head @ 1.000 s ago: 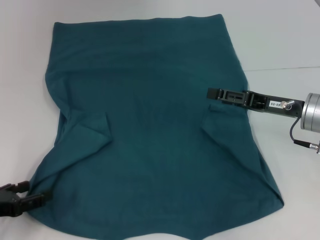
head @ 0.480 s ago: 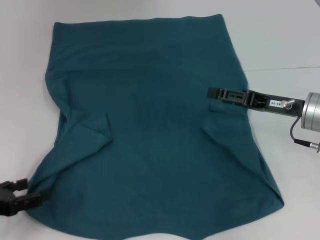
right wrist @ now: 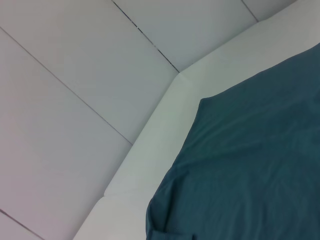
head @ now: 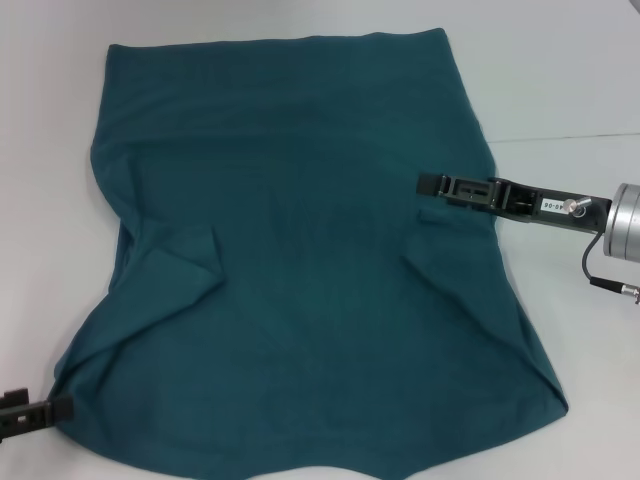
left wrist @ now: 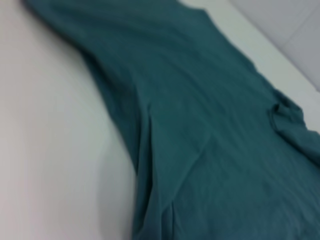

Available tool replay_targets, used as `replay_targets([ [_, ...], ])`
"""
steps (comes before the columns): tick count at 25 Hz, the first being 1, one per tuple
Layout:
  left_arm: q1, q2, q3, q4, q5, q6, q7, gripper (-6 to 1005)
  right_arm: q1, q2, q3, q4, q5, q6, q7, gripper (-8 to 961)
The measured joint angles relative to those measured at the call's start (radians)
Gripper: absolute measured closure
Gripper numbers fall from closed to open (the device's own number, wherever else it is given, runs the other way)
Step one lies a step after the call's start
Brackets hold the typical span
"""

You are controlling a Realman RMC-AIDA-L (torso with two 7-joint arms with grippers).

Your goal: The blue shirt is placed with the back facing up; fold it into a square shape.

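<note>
The blue shirt (head: 300,250) is lying spread on the white bench (head: 560,80), plain side up, filling most of your head view. Both side portions are lying turned inward over the body, leaving a raised flap left of centre and a smaller fold at the right. The far edge is running nearly straight; the near edge is spreading wider and running out of view at the bottom.

Your right pincer (head: 425,186) is reaching in from the right side, extended level across the shirt's right edge, its tip showing near the small fold on the cloth. I cannot tell whether its fingers are apart or together, nor whether they are gripping fabric.

Your left pincer (head: 40,412) is sitting low at the shirt's near-left corner, its tip touching or just beside the cloth edge. Only a dark sliver of it is showing, but it is open.

The left wrist view is showing the shirt (left wrist: 210,135) running away across the bench (left wrist: 50,150), with a long lengthwise crease and a bunched fold farther off. The right wrist view is showing a corner of the shirt (right wrist: 250,165) lying on the bench (right wrist: 150,145), with panelled wall (right wrist: 75,75) beyond it.

Nothing else is lying on the cloth near either pincer.
</note>
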Motion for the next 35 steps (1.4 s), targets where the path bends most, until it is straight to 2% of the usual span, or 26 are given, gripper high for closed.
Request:
replay_targets([
  [5,-0.019,0.005,0.002,-0.008,0.052,0.009,-0.079,95,0.000,-0.005,0.000,0.000,0.000,0.000,0.002,18],
  [16,-0.059,0.020,0.004,-0.089,0.121,-0.031,-0.134,95,-0.005,-0.008,0.009,0.000,0.000,0.000,0.004,18],
  [35,-0.080,0.025,0.016,-0.097,0.162,-0.030,-0.166,95,-0.009,-0.009,0.017,-0.008,0.000,-0.002,0.013,19],
])
